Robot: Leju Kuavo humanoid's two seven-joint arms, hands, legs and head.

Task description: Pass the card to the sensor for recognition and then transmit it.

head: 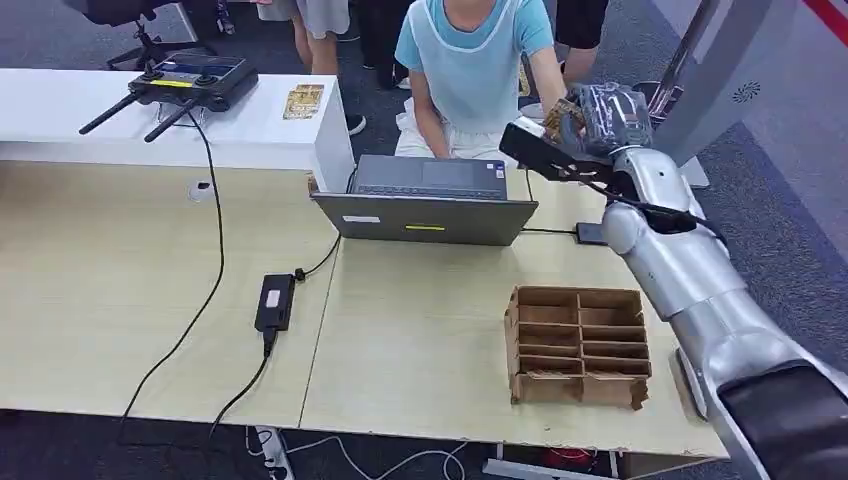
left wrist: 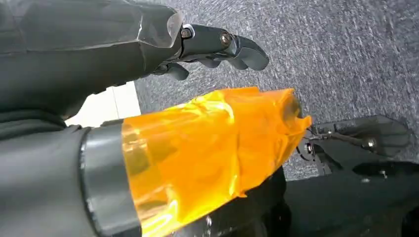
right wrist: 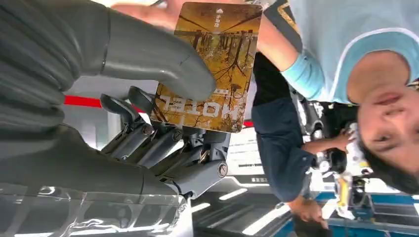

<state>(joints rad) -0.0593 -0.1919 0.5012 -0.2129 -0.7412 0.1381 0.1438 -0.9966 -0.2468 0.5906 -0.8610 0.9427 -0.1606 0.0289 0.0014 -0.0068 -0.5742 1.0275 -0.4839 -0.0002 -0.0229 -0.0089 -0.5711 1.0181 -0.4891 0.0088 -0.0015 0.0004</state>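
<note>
My right hand is raised beyond the table's far right, past the laptop. It pinches a golden-brown card printed "HOTEL" between the thumb and the darker fingers. In the head view the card shows as a small brown patch at the hand's left side. A person's hand is at the card's far end; whether it grips the card cannot be told. My left hand hangs over grey carpet, its thumb wrapped in orange film, fingers apart and holding nothing.
A person in a light blue shirt sits behind an open laptop. A small black device lies wired beside it. A cardboard divider box stands front right. A power adapter, a controller and spare cards lie left.
</note>
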